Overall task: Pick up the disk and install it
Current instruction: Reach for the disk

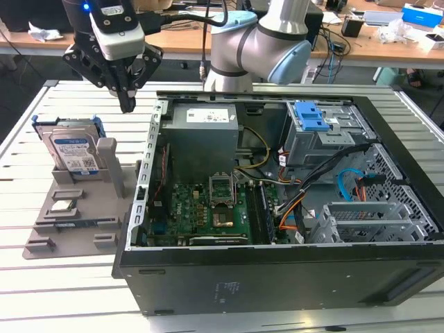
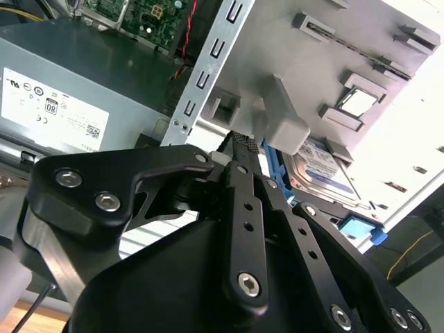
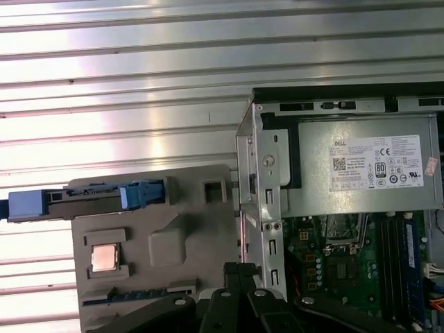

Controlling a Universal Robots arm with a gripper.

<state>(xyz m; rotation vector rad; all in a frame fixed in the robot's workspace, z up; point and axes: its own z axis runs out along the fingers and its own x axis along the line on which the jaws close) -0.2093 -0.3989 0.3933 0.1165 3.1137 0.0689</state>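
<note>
The black gripper [image 1: 127, 105], clenched empty, points down beside the upright blue-framed silver disk [image 1: 73, 149]. The first wrist view shows it edge-on.

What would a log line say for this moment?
gripper: shut, empty, above holder edge | disk: upright in holder | installed: no

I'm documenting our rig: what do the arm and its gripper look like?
The arm is silver-grey with pale blue joint caps. The gripper is black, with bolted linkage bars, a white housing above carrying a blue light, and black cables.
</note>
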